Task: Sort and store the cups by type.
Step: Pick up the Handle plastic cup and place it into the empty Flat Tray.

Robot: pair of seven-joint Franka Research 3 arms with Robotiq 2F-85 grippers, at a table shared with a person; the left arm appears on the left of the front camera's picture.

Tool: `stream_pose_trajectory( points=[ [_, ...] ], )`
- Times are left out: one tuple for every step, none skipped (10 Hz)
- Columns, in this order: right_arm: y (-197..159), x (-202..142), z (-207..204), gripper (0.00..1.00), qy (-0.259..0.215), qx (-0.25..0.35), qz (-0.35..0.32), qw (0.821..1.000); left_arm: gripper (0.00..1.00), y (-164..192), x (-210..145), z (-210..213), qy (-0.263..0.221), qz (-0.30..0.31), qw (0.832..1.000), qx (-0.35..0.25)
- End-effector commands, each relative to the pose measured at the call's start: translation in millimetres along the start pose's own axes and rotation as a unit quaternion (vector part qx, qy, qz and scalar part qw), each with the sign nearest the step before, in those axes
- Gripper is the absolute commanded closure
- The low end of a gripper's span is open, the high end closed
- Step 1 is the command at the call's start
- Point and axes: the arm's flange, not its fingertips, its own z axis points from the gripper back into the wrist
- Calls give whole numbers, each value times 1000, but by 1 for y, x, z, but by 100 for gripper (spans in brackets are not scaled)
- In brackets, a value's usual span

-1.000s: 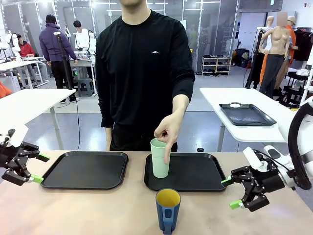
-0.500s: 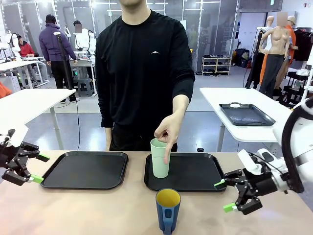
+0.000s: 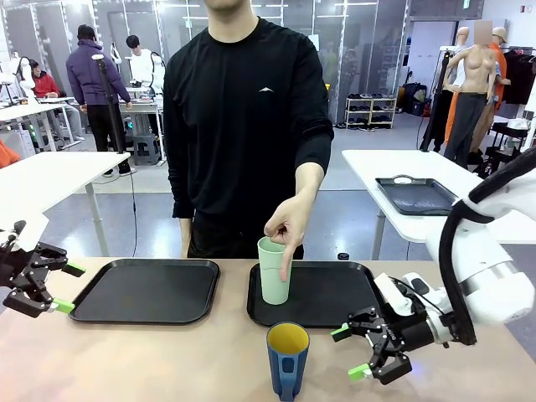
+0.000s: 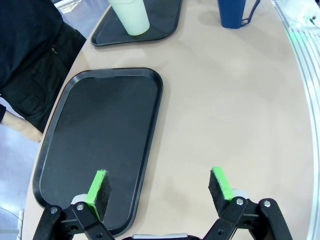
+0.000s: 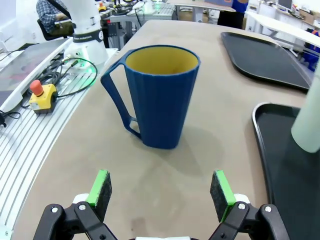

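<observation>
From the front, a person's hand (image 3: pixel 285 228) rests at the rim of the mint tumbler (image 3: pixel 274 272), with a finger pointing down its side. The left wrist view cuts that tumbler off at the top. It stands upright in the right tray (image 3: pixel 343 295), toward its left end.

The blue mug (image 3: pixel 287 358) stands upright on the worktop (image 3: pixel 167 360), near of that tray. Its mouth faces up and its handle faces the near edge. The right wrist view shows its yellow inside.

The right claw (image 3: pixel 350 353) is spread, just right of the mug and not touching it. The left claw (image 3: pixel 68 288) is spread by the left tray (image 3: pixel 146 291).
</observation>
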Motion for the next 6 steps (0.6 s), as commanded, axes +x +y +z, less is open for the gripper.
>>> stream_pose_trajectory(
  points=[
    [-7,2,-19,0,-14,3,17,1000,0,4,-1,1,-4,-5,1000,-4],
    [-10,2,-30,0,-19,4,21,1000,0,4,-1,1,-4,-5,1000,-4],
    [-11,3,-39,0,-25,0,28,999,0,4,-1,1,-4,-5,1000,-4],
    [-13,4,-45,0,-34,-3,28,999,0,4,-1,1,-4,-5,1000,-4],
    [-13,5,-51,0,-35,-1,27,999,0,4,-1,1,-4,-5,1000,-4],
    [-14,7,-58,0,-38,4,26,999,0,4,-1,1,-4,-5,1000,-4]
  ],
)
